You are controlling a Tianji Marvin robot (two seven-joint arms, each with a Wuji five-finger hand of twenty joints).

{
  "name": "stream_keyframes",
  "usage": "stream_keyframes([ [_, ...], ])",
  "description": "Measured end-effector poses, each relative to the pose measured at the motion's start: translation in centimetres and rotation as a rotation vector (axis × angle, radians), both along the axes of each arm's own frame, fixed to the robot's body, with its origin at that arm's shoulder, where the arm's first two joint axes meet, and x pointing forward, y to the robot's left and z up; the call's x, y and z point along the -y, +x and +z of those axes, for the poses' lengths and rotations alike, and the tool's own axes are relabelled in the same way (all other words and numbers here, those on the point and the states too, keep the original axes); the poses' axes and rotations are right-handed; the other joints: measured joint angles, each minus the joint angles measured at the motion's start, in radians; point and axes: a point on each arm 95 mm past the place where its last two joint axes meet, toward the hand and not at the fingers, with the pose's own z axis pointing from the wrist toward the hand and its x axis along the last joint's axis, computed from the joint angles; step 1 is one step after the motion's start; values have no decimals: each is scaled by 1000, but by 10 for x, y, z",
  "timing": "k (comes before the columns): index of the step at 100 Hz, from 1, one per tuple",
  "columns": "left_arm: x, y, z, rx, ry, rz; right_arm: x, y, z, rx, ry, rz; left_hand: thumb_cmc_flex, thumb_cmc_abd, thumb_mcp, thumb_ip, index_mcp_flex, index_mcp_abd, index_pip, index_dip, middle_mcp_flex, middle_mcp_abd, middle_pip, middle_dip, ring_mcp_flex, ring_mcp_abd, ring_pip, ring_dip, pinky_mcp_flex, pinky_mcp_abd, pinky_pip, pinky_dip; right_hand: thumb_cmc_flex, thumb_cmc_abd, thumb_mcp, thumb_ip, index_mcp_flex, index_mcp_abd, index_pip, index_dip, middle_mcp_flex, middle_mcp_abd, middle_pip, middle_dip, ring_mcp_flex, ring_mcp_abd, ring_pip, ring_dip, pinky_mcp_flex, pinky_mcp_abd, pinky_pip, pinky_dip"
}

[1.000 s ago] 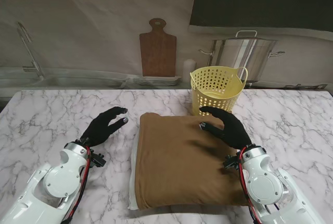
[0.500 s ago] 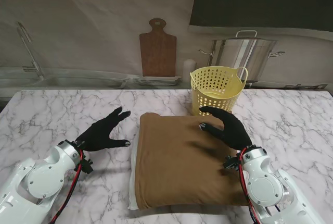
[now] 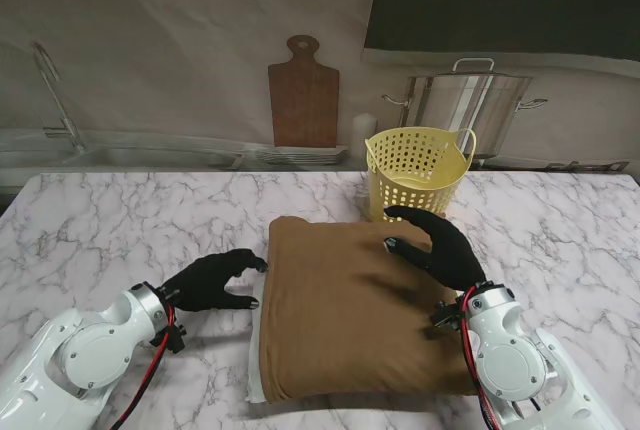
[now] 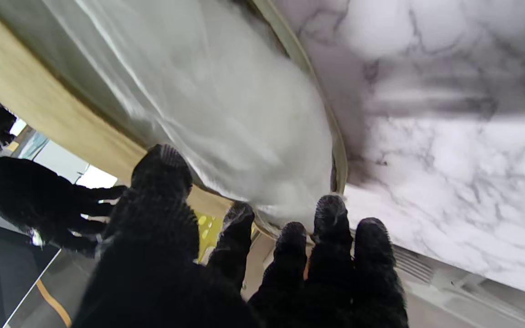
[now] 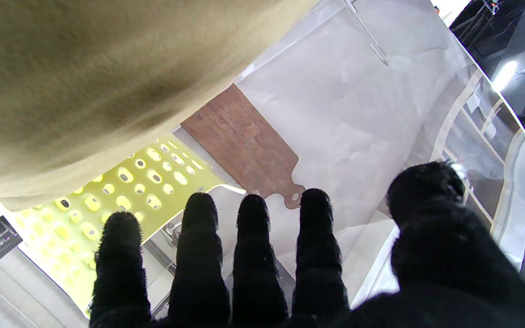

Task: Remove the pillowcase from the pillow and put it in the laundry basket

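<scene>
Both hands at the pillow [image 3: 258,370], mid-table, in its brown pillowcase [image 3: 350,310]. Left hand [image 3: 212,281] at the pillowcase's left edge, fingers [image 4: 328,218] curled, tips touching the white stuffing; grip not discernible. Right hand [image 3: 440,247] over the far right corner, fingers [image 5: 253,228] spread, holding nothing. Yellow laundry basket [image 3: 417,172] just beyond the far edge, on the marble table [image 3: 100,220].
</scene>
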Motion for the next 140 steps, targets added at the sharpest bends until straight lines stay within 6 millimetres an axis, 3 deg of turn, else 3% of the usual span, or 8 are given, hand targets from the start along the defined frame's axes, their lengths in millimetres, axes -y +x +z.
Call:
stream_keyframes([
  [22, 2, -2, -7, -36, 23, -17, 2, -1, 1, 7, 2, -4, 1, 0, 2, 0, 62, -19, 57, 60, 11, -6, 66, 86, 16, -6, 45, 85, 14, -7, 0, 25, 0, 0, 0, 0, 0, 0, 0, 0, 0, 0, 0, 0, 0, 0, 0, 0, 0, 0, 0, 0],
  [50, 9, -3, -17, -68, 25, -34, 1, -1, 1, 4, 2, 2, -2, 5, 0, -9, 121, -65, -96, -261, 35, -6, 63, 83, 22, -6, 38, 88, 16, -7, 0, 27, 0, 0, 0, 0, 0, 0, 0, 0, 0, 0, 0, 0, 0, 0, 0, 0, -2, 0, -2, 0],
  [65, 14, -3, -16, -69, 5, -41, -1, -1, 0, 3, 1, 12, -10, 27, 0, -14, 127, -74, -130, -333, 35, -6, 58, 77, 22, -6, 32, 88, 15, -7, 0, 27, 0, 0, 0, 0, 0, 0, 0, 0, 0, 0, 0, 0, 0, 0, 0, 0, -2, 0, -2, 0],
  [123, 28, -8, 15, 10, -95, -43, -3, -2, 1, 9, 5, 19, -27, 113, -18, -30, 49, -106, -204, -451, 66, -7, 22, 43, 26, -6, 18, 74, 4, 0, 0, 28, 0, 0, 0, 0, 0, 0, 0, 0, 0, 0, -1, 0, 0, 0, 0, 0, -2, 0, -8, 0],
  [140, 46, -4, 10, -33, -101, -59, -5, -3, 0, 1, 3, 30, -48, 145, -21, -30, -43, -106, -245, -507, 66, -7, -31, -21, 26, -6, -18, 35, -12, 13, 0, 28, 0, 0, 0, 0, 0, 0, 0, 0, 0, 0, -2, 0, 0, 0, 0, 0, -4, 0, -9, 1],
])
